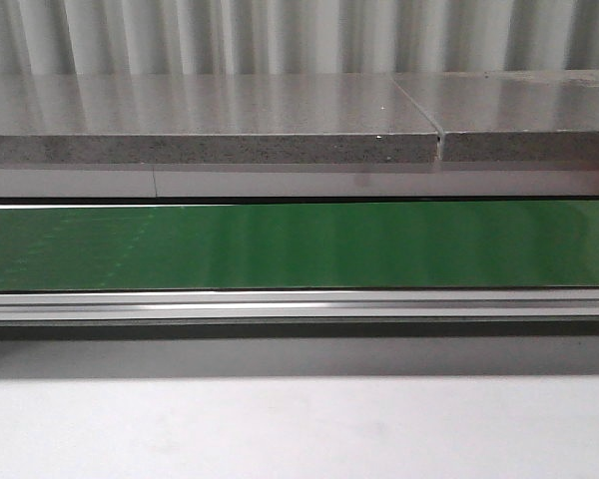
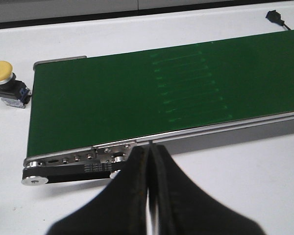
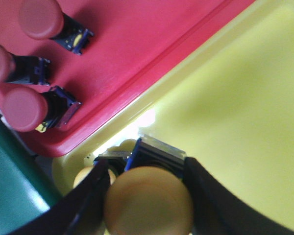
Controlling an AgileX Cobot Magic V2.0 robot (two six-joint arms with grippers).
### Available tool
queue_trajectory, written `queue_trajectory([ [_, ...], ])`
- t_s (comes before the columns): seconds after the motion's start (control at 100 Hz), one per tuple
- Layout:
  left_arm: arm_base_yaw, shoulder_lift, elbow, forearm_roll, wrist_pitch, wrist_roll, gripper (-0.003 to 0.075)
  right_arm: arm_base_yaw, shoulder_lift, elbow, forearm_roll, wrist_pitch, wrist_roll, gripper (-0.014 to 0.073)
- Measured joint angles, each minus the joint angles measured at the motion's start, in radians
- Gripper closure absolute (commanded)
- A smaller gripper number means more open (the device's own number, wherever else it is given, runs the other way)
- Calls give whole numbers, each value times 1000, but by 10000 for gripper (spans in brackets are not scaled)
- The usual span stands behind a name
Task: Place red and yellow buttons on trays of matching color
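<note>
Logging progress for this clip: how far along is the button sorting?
Done: three red buttons lie on the red tray. In hand: the right gripper holds a yellow button over the yellow tray, beside another already there. Left: one yellow button sits on the table beside the belt's end; the left gripper is shut, empty.

Left hand [image 2: 149, 161] closed, right hand [image 3: 144, 183] clamped.

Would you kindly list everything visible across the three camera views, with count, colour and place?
Conveyor belt: one, green, across the table.
Table: one, white.
Grey slabs: two, behind the belt.
Red tray: one, beside the yellow tray.
Yellow tray: one.
Red buttons: three, on the red tray.
Held yellow button: one, over the yellow tray.
Loose yellow button: one, on the table at the belt's end.
Left gripper: black, shut, empty.
Right gripper: black, shut on the held button.
</note>
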Motion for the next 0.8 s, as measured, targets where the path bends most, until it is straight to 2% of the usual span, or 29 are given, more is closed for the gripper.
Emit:
queue_trajectory([
  [0.6,0,0,0,0,0,0,740,0,212,0,14,-72,6,519],
  [0.7,0,0,0,0,0,0,740,0,225,0,20,-74,9,447],
  [0.8,0,0,0,0,0,0,740,0,225,0,22,-78,9,297],
])
